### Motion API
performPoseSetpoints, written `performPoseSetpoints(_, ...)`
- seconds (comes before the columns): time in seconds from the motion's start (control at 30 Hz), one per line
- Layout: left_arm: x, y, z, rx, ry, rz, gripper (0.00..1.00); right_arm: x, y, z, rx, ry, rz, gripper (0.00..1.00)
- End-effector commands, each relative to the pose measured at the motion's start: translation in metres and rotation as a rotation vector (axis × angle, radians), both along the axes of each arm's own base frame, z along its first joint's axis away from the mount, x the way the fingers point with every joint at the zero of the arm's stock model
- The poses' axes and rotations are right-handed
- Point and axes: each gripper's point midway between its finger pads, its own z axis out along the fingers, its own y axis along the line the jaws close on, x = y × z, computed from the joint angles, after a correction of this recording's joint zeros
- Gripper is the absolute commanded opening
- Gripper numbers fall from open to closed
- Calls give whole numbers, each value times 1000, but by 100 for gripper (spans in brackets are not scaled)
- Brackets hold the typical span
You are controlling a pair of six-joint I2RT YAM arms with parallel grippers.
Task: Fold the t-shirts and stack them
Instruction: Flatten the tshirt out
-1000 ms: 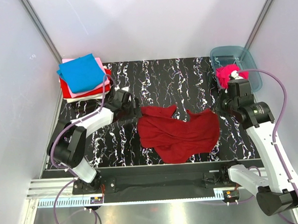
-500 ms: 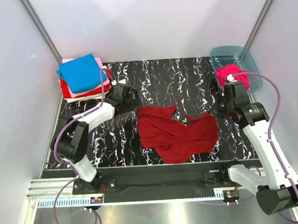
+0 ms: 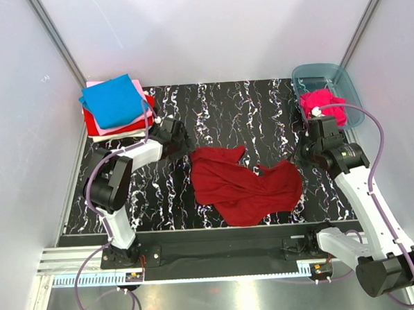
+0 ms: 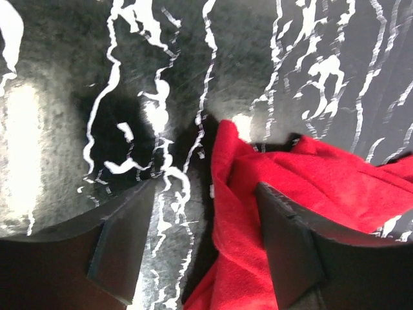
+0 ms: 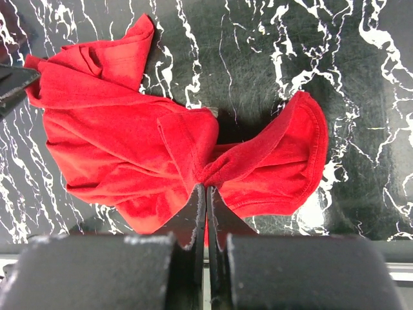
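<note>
A large dark red t-shirt (image 3: 243, 184) lies crumpled on the middle of the black marbled table. My right gripper (image 3: 301, 157) is shut on a fold of the shirt's right edge, and the wrist view shows the cloth (image 5: 129, 148) pinched at the closed tips (image 5: 207, 187). My left gripper (image 3: 184, 148) is open at the shirt's back left corner. In its wrist view the shirt's edge (image 4: 310, 181) lies between the spread fingers (image 4: 201, 194), with the right finger over the cloth.
A stack of folded shirts, bright blue on top (image 3: 114, 101) with pale pink, red and white below, sits at the back left. A translucent tub (image 3: 342, 78) at the back right holds a hot pink shirt (image 3: 319, 100). White walls enclose the table.
My left arm has drawn its wrist a little toward the back and down, its gripper closing. My right gripper has shifted slightly, and the shirt's right edge has bunched inward.
</note>
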Motion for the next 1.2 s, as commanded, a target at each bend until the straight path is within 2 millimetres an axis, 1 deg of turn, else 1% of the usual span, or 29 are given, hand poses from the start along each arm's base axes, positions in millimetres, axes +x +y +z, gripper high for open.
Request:
performPoseSetpoints(0.0,25,-16,22,-66,-81,1,64,5,4,2,14,-31,22,0)
performPoseSetpoints(0.07,28,-18,22,-69,-86,2,58,4,4,-1,13,-25,25,0)
performPoseSetpoints(0.13,28,-23,21,-89,-76,-15,47,3,4,-4,15,-18,25,0)
performPoseSetpoints(0.17,31,-25,24,-93,-82,-18,39,3,4,-5,15,-18,25,0)
performPoseSetpoints(0.2,32,-27,22,-98,-76,-26,23,3,4,-6,14,-17,24,0)
performPoseSetpoints(0.3,39,-34,29,-116,-94,-47,3,2,3,-8,9,-13,24,0)
performPoseSetpoints(0.37,40,-37,35,-122,-109,-62,0,1,2,-8,4,-13,27,0)
performPoseSetpoints(0.43,39,-35,48,-121,-129,-66,0,0,1,-5,-3,-17,29,0)
performPoseSetpoints(0.47,33,-31,50,-108,-118,-66,0,-1,1,-3,-5,-23,32,0)
performPoseSetpoints(0.5,33,-24,71,-91,-160,-49,0,0,1,3,-4,-35,33,0)
performPoseSetpoints(0.57,20,-9,85,-40,-167,-38,0,0,1,15,2,-59,32,0)
performPoseSetpoints(0.6,17,2,115,-18,-227,-9,0,0,0,27,0,-79,27,0)
performPoseSetpoints(0.63,13,10,128,11,-249,-10,0,1,-1,35,-1,-95,20,0)
performPoseSetpoints(0.67,0,20,155,27,-276,-4,0,-2,-2,41,-2,-94,18,0)
performPoseSetpoints(0.7,-5,31,167,62,-294,18,0,0,-6,59,-11,-140,6,0)
performPoseSetpoints(0.73,-18,42,174,100,-277,17,0,-2,-6,70,-8,-165,7,0)
performPoseSetpoints(0.77,-29,52,206,102,-345,37,0,-5,-7,78,-8,-181,15,0)
performPoseSetpoints(0.8,-37,59,217,110,-364,40,0,-8,-5,99,6,-231,25,0)
performPoseSetpoints(0.83,-52,69,223,141,-355,35,0,-14,-8,112,3,-272,32,0)
performPoseSetpoints(0.87,-66,81,252,139,-425,58,0,-21,-9,119,0,-290,37,0)
performPoseSetpoints(0.9,-76,88,262,149,-445,65,0,-27,-11,137,6,-339,39,0)
performPoseSetpoints(0.93,-92,100,265,186,-429,66,0,-37,-14,148,8,-376,33,0)
performPoseSetpoints(0.97,-107,116,296,196,-499,111,0,-45,-18,153,-4,-386,30,0)
performPoseSetpoints(1.0,-116,126,306,216,-514,133,0,-52,-23,170,-9,-434,12,0)
performPoseSetpoints(1.03,-131,138,309,256,-497,140,0,-61,-28,180,-12,-473,-1,0)
performPoseSetpoints(1.07,-145,153,338,255,-564,185,0,-70,-33,194,-12,-516,-17,0)
performPoseSetpoints(1.1,-154,161,348,264,-583,201,0,-76,-35,203,-10,-549,-20,0)
performPoseSetpoints(1.13,-168,170,366,271,-614,212,0,-86,-37,214,-4,-597,-18,0)
performPoseSetpoints(1.17,-180,179,379,270,-645,233,0,-91,-36,225,9,-647,-6,0)
